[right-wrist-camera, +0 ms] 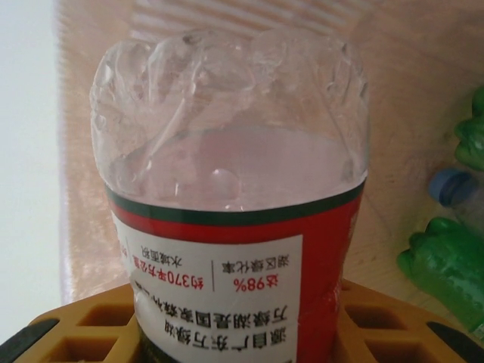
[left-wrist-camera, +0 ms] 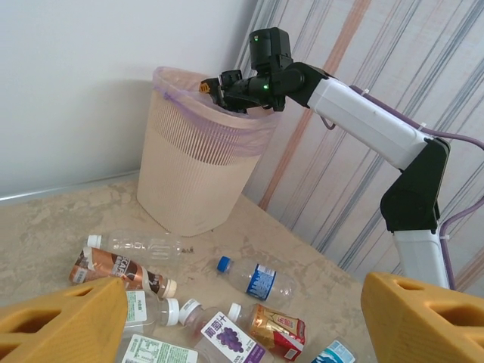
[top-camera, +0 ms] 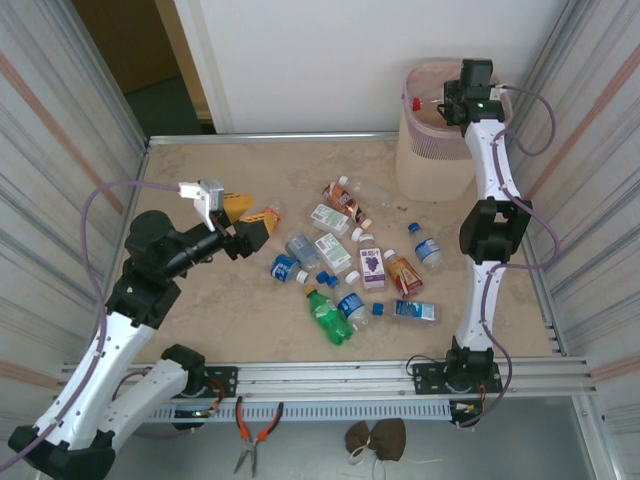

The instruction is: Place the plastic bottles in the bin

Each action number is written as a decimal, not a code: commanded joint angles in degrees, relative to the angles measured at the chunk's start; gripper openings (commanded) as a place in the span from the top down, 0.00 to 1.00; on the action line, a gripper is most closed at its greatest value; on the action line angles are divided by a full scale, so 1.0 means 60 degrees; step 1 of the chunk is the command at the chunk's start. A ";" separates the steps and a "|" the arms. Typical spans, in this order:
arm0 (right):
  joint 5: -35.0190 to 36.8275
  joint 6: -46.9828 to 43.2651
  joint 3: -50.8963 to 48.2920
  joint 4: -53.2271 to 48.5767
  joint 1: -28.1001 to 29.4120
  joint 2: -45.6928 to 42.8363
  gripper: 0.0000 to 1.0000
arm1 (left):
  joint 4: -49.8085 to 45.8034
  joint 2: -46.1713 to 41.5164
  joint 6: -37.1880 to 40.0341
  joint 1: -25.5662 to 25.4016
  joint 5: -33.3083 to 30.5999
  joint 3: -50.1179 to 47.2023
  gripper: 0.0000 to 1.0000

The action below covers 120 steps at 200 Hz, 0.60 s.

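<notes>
We hold the red-labelled bottle pinched in the right jaws, its long axis running out ahead of them, over the open mouth of the bin, while the left jaws hang spread above the table.

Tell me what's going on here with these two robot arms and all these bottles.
The arms are clearing plastic bottles into the bin. The right gripper holds a clear red-labelled bottle over the bin's opening, not yet released. Some green bottles already lie inside. The left gripper hangs open above the left side of the table, holding nothing, beside the loose bottles lying mid-table.
</notes>
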 commanded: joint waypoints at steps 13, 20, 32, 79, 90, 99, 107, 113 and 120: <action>0.0023 0.0882 0.0399 -0.0417 0.0068 0.0559 0.52 | -0.0229 -0.0049 -0.0088 0.0109 -0.0260 -0.0253 0.19; 0.0003 0.0879 0.0421 -0.0397 0.0108 0.0590 0.50 | -0.0240 -0.0045 -0.0131 0.0109 -0.0299 -0.0300 0.19; -0.0019 0.0940 0.0529 -0.0486 0.0111 0.0656 0.45 | -0.0263 -0.0049 -0.0189 0.0106 -0.0342 -0.0356 0.19; 0.0249 0.1039 0.0644 -0.0809 0.0131 0.0298 0.28 | -0.0703 -0.0063 -0.0307 0.0123 -0.0637 -0.0321 0.19; 0.0327 0.1025 0.0648 -0.0870 0.0130 0.0130 0.27 | -0.0745 -0.0058 -0.0307 0.0124 -0.0689 -0.0343 0.19; 0.0389 0.0999 0.0648 -0.0943 0.0131 -0.0001 0.26 | -0.0781 -0.0035 -0.0308 0.0124 -0.0742 -0.0349 0.19; 0.0419 0.0940 0.0655 -0.0960 0.0126 -0.0148 0.25 | -0.0819 0.0005 -0.0315 0.0124 -0.0770 -0.0349 0.19; 0.0441 0.0885 0.0648 -0.0961 0.0133 -0.0251 0.25 | -0.0871 0.0031 -0.0319 0.0124 -0.0818 -0.0349 0.19; 0.0448 0.0827 0.0655 -0.0961 0.0126 -0.0375 0.25 | -0.0937 0.0088 -0.0330 0.0124 -0.0860 -0.0327 0.19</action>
